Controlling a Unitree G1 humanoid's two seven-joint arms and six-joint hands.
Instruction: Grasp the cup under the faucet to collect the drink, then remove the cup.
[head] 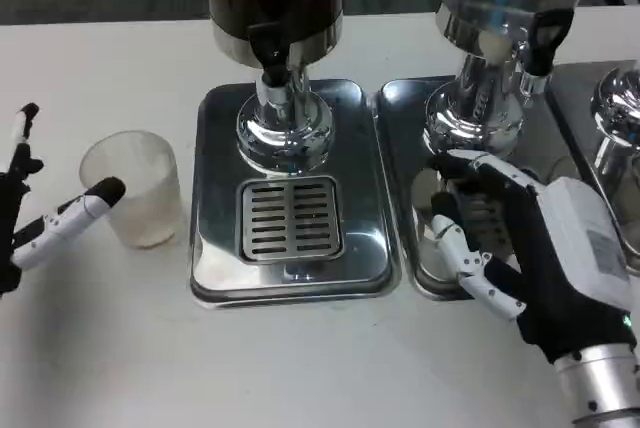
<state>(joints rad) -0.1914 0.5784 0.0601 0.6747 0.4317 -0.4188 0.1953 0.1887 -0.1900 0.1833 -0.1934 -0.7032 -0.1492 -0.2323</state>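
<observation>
The left hand's fingers were spread apart and held nothing; one black fingertip touched the front of the cup, which stood upright on the table at nine o'clock from the drip tray, not under the faucet. The right hand held a clear cup between its fingers, hovering over the second tray at three o'clock from the first one, below the second dispenser.

Frosted plastic cup; glossy polished metal drip tray.
</observation>
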